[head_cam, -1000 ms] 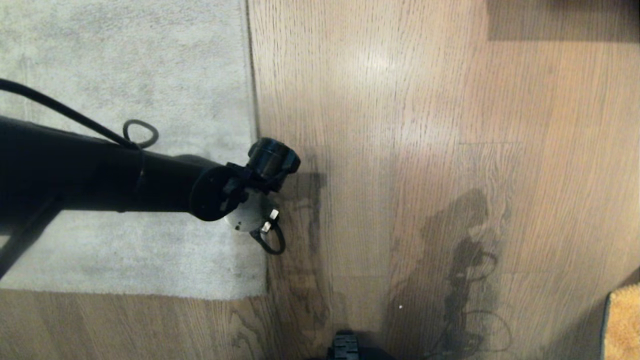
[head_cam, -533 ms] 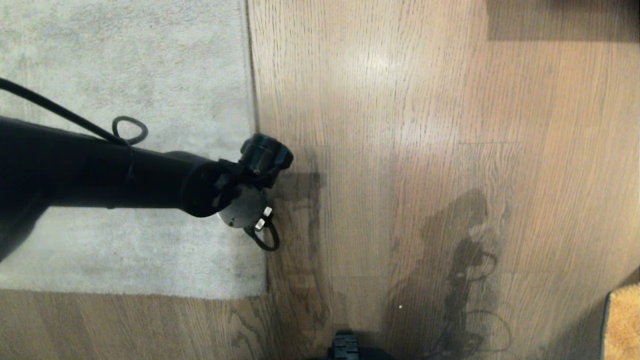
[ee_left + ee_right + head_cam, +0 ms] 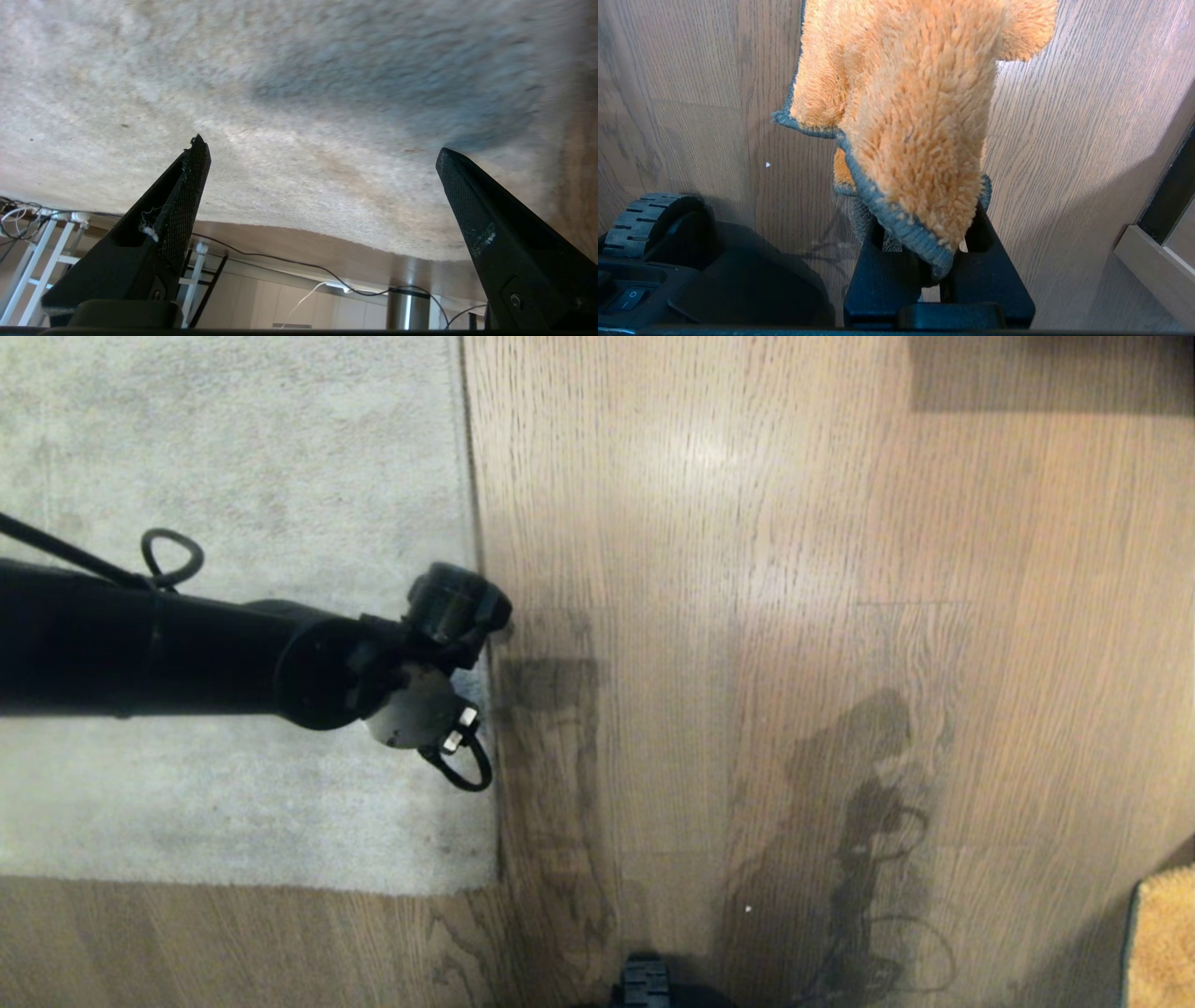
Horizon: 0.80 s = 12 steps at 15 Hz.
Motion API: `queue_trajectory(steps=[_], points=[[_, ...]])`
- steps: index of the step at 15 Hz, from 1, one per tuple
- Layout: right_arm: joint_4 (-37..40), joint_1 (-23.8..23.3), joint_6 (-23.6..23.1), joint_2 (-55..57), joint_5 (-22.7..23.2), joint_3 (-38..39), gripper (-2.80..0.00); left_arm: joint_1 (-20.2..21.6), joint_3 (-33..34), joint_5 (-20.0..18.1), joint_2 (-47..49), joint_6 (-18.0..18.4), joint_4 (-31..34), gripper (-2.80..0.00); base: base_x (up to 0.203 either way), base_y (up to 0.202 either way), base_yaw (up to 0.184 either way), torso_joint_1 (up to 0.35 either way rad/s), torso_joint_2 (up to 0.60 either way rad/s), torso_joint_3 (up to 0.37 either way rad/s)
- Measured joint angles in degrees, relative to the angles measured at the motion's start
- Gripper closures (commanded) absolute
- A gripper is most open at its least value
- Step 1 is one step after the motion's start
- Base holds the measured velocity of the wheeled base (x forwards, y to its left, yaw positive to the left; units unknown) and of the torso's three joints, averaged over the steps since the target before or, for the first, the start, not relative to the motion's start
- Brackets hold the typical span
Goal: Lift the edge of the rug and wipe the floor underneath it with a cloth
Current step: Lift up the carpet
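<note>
The left gripper (image 3: 322,144) hung with jaws released, the rug (image 3: 280,93) between and beyond them. The right gripper (image 3: 938,261) had its jaws clenched on the cloth (image 3: 915,102).

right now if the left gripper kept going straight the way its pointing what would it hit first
Most likely the grey rug. The left gripper has its jaws open and aimed at the pile, with nothing between them and it. It sits near the rug edge, so the contact would probably be just inside that border, though depth is hard to judge.

You're looking down on brown wood-grain planks (image 3: 794,523), pale glare patch far centre, dark shadows sprawling near centre, a darker band at the far right corner, the grey rug on the left with the black left arm reaching over it.
</note>
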Motion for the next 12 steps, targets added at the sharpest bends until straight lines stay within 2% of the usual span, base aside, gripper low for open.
queue_trajectory(steps=[4,12], points=[[-0.01,0.0,0.0,0.0,0.0,0.0,0.0,0.01,-0.65,-0.2,-0.69,-0.6,-0.13,-2.8,0.0,0.0,0.0,0.0,0.0,0.0],[0.01,0.0,0.0,0.0,0.0,0.0,0.0,-4.04,-4.15,0.74,2.42,-2.45,-0.3,-2.8,0.0,0.0,0.0,0.0,0.0,0.0]])
